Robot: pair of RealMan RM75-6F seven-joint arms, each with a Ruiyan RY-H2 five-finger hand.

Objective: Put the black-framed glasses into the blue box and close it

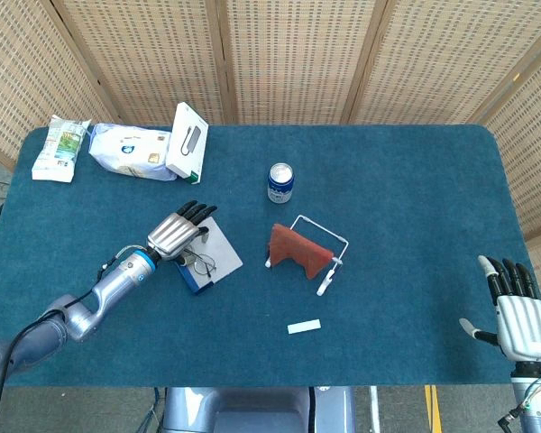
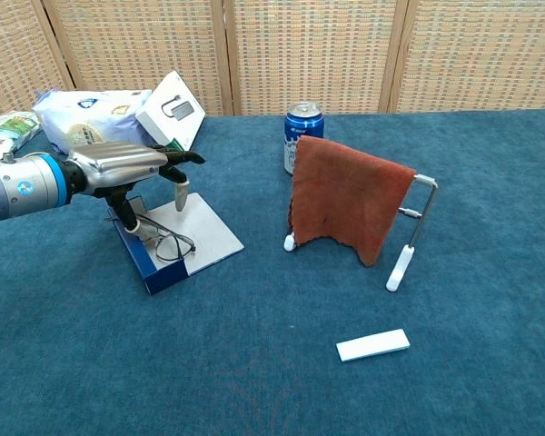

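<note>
At the near right edge of the blue worktop (image 1: 406,225), the right robot hand (image 1: 521,317) hovers palm down with fingers apart, holding nothing. A small white strip (image 2: 372,345) lies just ahead of the near middle. Farther in, on the left, the left robot hand (image 2: 127,168) hovers over the blue box (image 2: 175,239), its thumb and a finger parted near the black-framed glasses (image 2: 163,243), which rest on the box's pale open surface. To the right stands a white rack (image 2: 413,232) draped with a rust-red cloth (image 2: 345,200). Behind it is a blue can (image 2: 302,132). At the far left lie a white carton (image 2: 171,111) and snack packets (image 1: 126,149).
</note>
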